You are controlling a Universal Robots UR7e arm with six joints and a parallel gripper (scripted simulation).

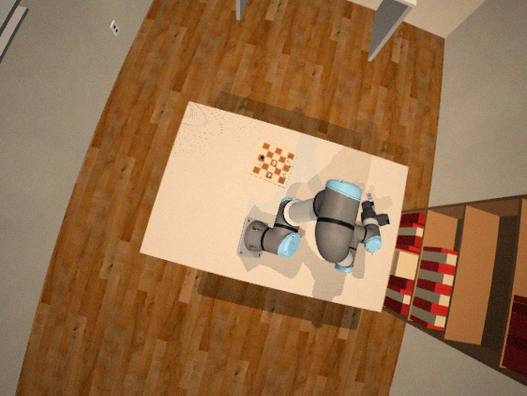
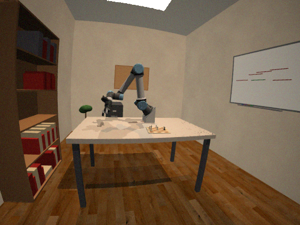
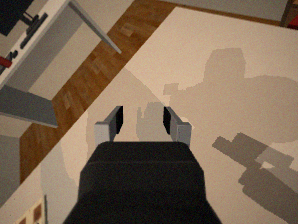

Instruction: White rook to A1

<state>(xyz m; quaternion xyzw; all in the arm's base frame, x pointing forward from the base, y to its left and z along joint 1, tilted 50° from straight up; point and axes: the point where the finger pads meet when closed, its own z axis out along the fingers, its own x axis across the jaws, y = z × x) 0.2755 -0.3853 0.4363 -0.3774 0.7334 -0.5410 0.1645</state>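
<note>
The small chessboard (image 1: 271, 165) lies on the cream table and shows in the exterior view (image 2: 157, 129) too. It carries a few small white pieces and a black piece (image 1: 261, 157) near the middle of one side edge; they are too small to tell the rook apart. My gripper (image 3: 143, 114) (image 1: 369, 196) is open and empty, high above bare table, far from the board. It is near the table's edge by the bookshelf and left of the arm in the exterior view (image 2: 104, 112). A corner of the board (image 3: 30, 216) shows at the lower left of the wrist view.
A bookshelf (image 1: 461, 274) with red books stands close beside the table's edge near the gripper. The arm's base (image 1: 250, 238) is bolted to the table near the board. A dark box (image 2: 115, 110) and a green plant (image 2: 85, 109) are behind the table.
</note>
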